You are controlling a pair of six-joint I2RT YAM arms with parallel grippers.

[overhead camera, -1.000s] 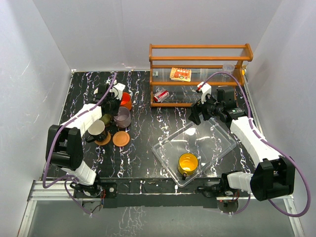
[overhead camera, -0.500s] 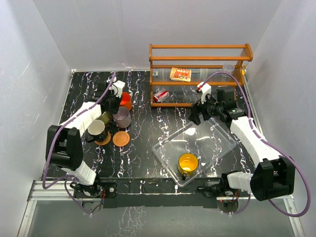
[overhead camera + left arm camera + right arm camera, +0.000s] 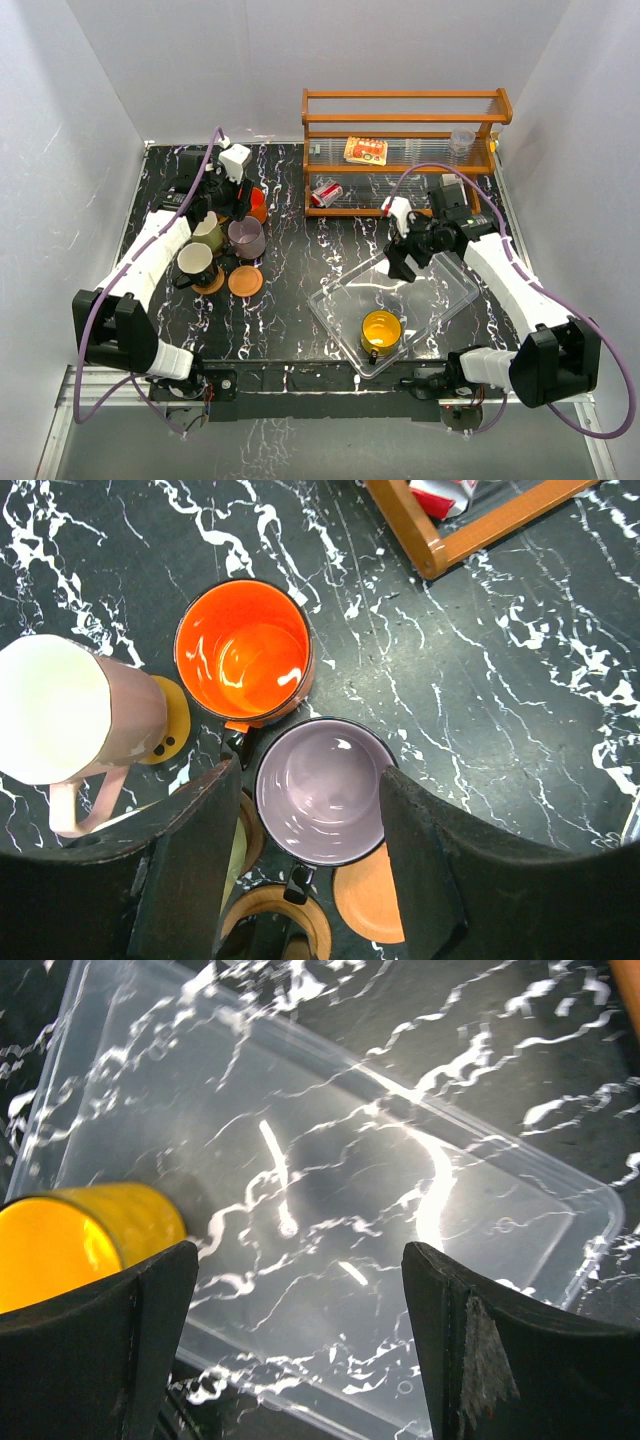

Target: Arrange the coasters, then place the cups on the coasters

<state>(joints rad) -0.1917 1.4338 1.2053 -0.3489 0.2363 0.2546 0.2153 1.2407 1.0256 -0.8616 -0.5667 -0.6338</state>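
Mauve cup (image 3: 320, 790) below tips of left hand (image 3: 310, 776), released; right hand (image 3: 300, 1260) spread, empty.

Worktop (image 3: 290, 320): black slab with white marble veining, glossy finish.
Walls (image 3: 180, 70): plain white panels on three sides, beyond both jaws and outboard of each.
Wooden rack (image 3: 405, 120): orange-brown, two tiers with clear shelves. It stands on the worktop beyond the right jaws, against the back wall. Its corner post (image 3: 432, 552) lies ahead and to the right of the left jaws.
Metal rail (image 3: 60, 385): runs along the near edge, behind both jaws.
Light: bright and even, with soft shadows.
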